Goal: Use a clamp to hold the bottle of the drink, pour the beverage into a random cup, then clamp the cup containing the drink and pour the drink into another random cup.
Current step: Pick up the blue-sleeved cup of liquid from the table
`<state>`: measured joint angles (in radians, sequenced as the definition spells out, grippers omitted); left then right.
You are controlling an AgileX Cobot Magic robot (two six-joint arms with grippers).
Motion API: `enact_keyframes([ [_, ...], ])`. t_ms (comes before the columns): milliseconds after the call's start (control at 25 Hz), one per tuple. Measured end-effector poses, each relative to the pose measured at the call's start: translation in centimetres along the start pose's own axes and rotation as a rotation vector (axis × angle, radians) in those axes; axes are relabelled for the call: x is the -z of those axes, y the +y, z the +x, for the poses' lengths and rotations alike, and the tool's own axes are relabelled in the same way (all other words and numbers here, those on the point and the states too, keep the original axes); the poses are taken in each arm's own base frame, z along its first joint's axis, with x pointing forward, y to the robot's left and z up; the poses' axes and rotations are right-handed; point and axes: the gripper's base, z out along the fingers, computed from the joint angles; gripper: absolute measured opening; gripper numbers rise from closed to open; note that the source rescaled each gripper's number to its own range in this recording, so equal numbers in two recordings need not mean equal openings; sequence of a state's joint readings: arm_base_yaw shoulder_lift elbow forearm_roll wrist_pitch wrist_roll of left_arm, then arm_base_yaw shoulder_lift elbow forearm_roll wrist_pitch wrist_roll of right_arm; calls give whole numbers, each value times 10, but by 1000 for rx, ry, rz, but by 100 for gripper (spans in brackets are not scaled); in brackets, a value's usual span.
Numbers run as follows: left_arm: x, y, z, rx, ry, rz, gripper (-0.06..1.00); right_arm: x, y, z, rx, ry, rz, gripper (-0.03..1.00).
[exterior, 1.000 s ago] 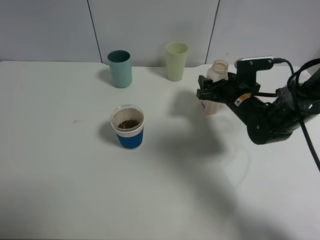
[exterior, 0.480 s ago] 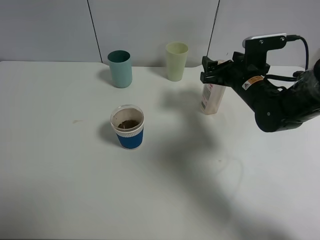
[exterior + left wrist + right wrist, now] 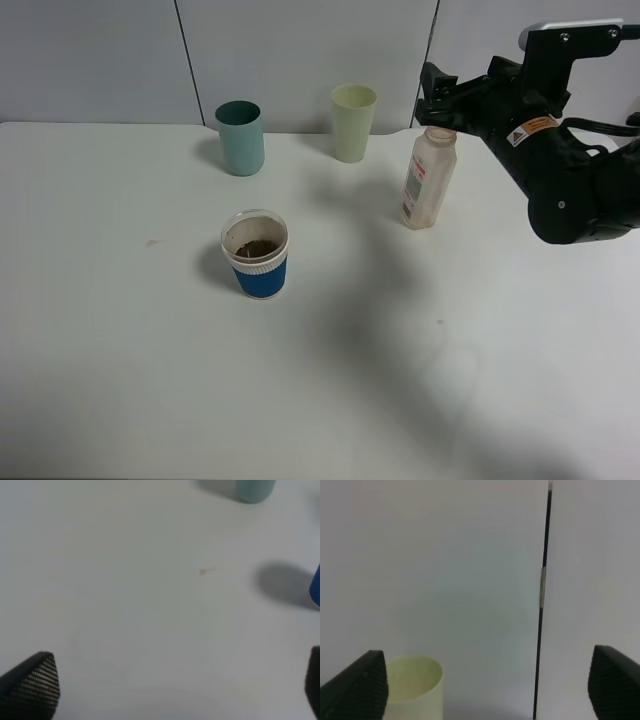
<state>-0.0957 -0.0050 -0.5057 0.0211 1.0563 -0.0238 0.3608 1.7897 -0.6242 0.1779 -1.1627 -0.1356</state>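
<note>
The clear plastic bottle [image 3: 427, 180] stands upright and uncapped on the table at the right. My right gripper [image 3: 437, 97] hangs open just above its neck and holds nothing. In the right wrist view the gripper [image 3: 485, 685] faces the back wall, with the pale green cup [image 3: 413, 686] low between the fingertips. The blue-and-white cup [image 3: 256, 254] near the middle holds brown drink. The teal cup [image 3: 240, 137] and the pale green cup [image 3: 353, 122] stand at the back. My left gripper [image 3: 172, 690] is open over bare table. The left wrist view also shows the teal cup [image 3: 254, 487] and the blue cup's edge [image 3: 315, 586].
The white table [image 3: 150, 380] ends at a grey panelled wall [image 3: 300, 50] right behind the back cups. A small brown stain [image 3: 152, 241] lies left of the blue-and-white cup, and it also shows in the left wrist view [image 3: 205, 571].
My right gripper has let go of the bottle and risen up and to the right. The bottle now stands alone on the table.
</note>
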Motion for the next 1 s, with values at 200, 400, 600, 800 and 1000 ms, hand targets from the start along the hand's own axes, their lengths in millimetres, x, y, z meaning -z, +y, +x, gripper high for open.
enact_keyframes([
  [200, 0, 0, 0, 0, 0, 0, 100, 0, 0, -3, -2, -7, -1, 65],
  [400, 0, 0, 0, 0, 0, 0, 100, 4, 4, -9, -32, 73, -4, 78],
  [600, 0, 0, 0, 0, 0, 0, 100, 13, -2, -22, -55, 197, 37, 98],
  [800, 0, 0, 0, 0, 0, 0, 100, 20, -3, -39, -24, 206, 26, 100],
  [1000, 0, 0, 0, 0, 0, 0, 100, 30, -4, -54, -11, 263, -8, 100],
])
